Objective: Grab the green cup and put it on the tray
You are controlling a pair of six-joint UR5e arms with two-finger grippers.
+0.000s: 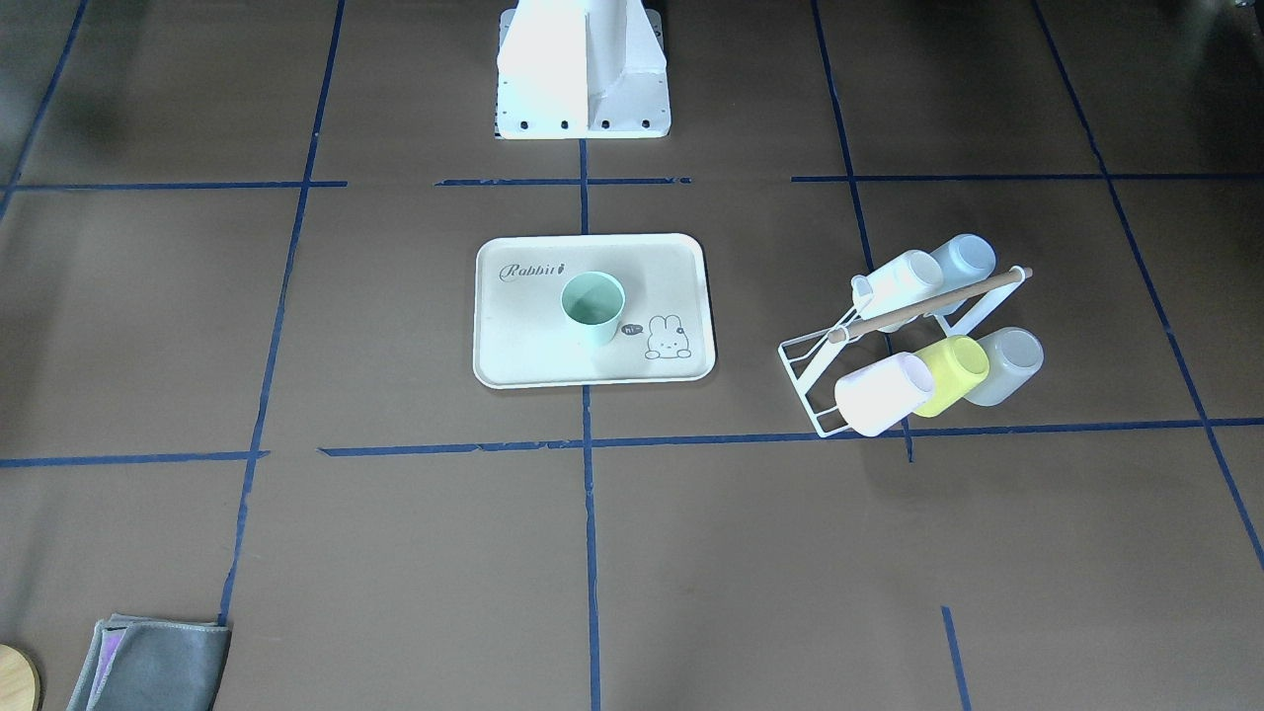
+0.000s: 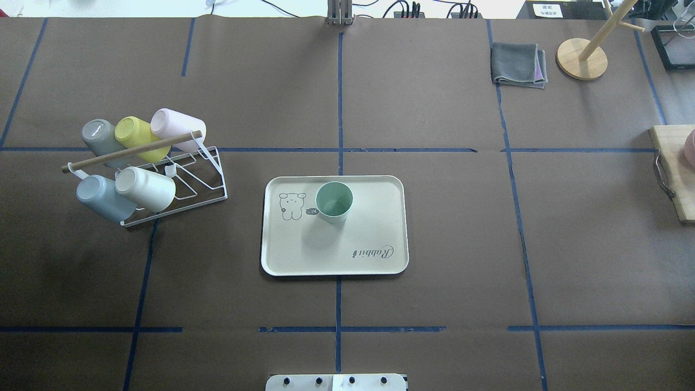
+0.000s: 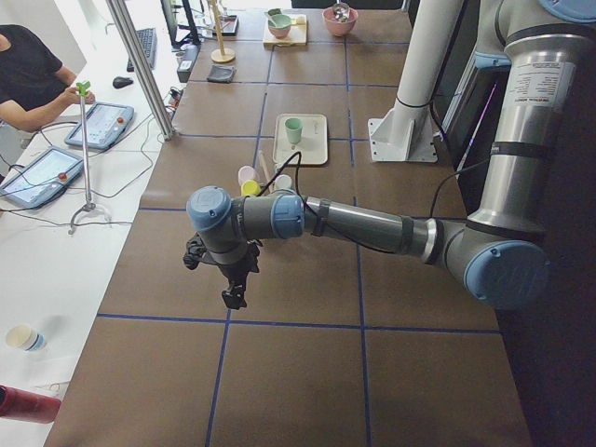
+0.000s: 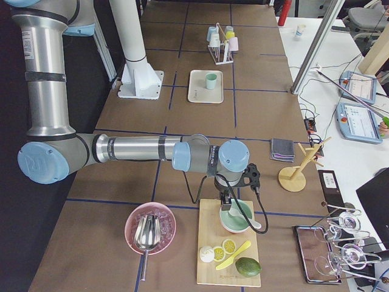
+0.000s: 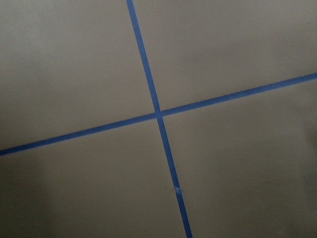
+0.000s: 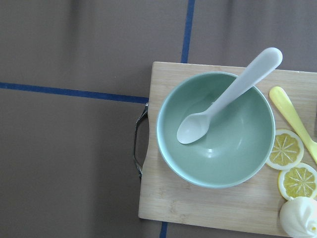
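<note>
The green cup point(image 2: 334, 202) stands upright on the tray point(image 2: 326, 250), so placing looks done. Whether my left gripper point(image 3: 231, 298) or right gripper point(image 4: 228, 208) is open, I cannot tell.

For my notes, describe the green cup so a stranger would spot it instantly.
In the middle of the table lies a cream tray with a rabbit drawing. The green cup stands upright on it. It is the only mint cup and the only one off the wire rack.

Brown table point(image 2: 434, 244) with blue tape lines point(image 2: 337, 304)
</note>
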